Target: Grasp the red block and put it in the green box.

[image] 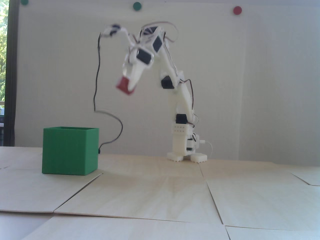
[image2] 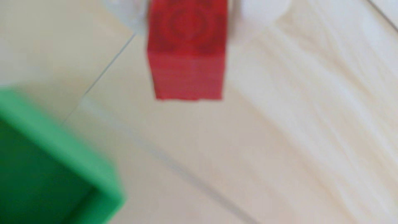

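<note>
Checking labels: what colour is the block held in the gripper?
Dark red; the red block shows best in the wrist view.

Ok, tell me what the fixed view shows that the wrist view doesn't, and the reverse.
Only the fixed view shows the whole arm, its base, the black cable, the wall dots, and the height of the load above the table. Only the wrist view looks into the green box and shows the red block from close up. Both show the hand shut on the block, not yet over the box.
</note>
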Robot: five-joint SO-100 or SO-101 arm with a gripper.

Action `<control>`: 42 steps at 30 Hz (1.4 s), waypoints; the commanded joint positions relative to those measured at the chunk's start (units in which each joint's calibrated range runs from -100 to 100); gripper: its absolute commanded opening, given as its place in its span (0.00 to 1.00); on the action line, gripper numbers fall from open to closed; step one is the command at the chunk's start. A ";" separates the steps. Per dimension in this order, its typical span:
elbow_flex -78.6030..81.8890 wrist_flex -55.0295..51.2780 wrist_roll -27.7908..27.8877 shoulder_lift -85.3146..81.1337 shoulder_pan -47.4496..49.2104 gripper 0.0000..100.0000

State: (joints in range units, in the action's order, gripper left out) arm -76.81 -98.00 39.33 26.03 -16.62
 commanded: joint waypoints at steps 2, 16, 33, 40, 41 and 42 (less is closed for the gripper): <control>-4.20 -1.49 7.68 -9.01 -4.09 0.02; 18.43 -1.49 19.76 -7.12 -17.92 0.02; 9.11 -1.15 20.59 -7.91 -17.35 0.03; 3.88 9.05 13.09 -7.27 -12.69 0.03; 3.88 12.00 12.21 -7.27 -12.53 0.03; 3.88 14.02 11.53 -7.20 -12.45 0.03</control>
State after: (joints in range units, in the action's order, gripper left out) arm -68.22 -93.09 54.28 23.45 -30.38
